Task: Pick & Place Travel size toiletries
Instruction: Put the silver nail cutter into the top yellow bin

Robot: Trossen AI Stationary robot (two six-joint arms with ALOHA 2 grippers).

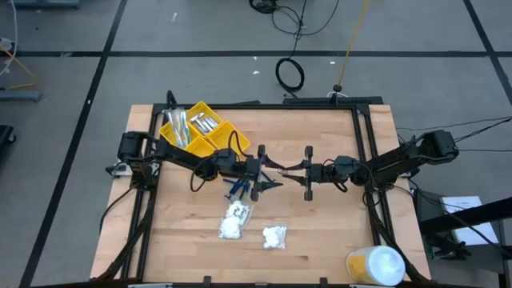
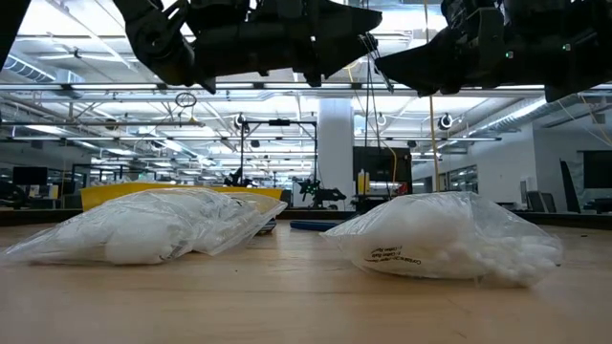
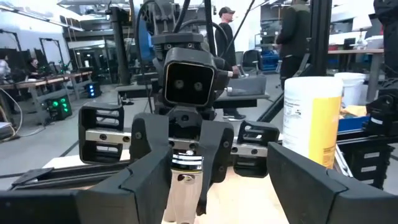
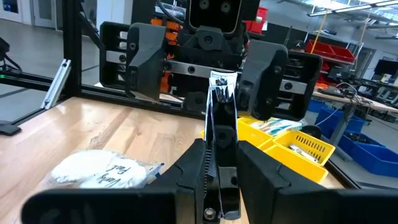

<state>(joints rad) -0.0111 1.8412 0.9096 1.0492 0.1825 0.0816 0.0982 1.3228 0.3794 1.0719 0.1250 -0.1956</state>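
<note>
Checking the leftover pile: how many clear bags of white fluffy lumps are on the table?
2, possibly 3. One bag lies right of the others, toward the round container. The left bag may be two overlapping; the low view shows one mass there. Any in the yellow tray are indiscernible.

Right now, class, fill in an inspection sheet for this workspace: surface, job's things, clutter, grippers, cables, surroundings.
Surface: wooden table, inside a black frame.
Job's things: three clear bags of white lumps; blue sticks; silvery packet clamped upright in the right gripper; more items in the yellow tray.
Clutter: white-and-yellow container at the table's corner.
Grippers: left gripper open, facing the right gripper, shut on the packet, above mid-table.
Cables: black coil on the floor beyond the table.
Surroundings: people standing in the room behind.
</note>
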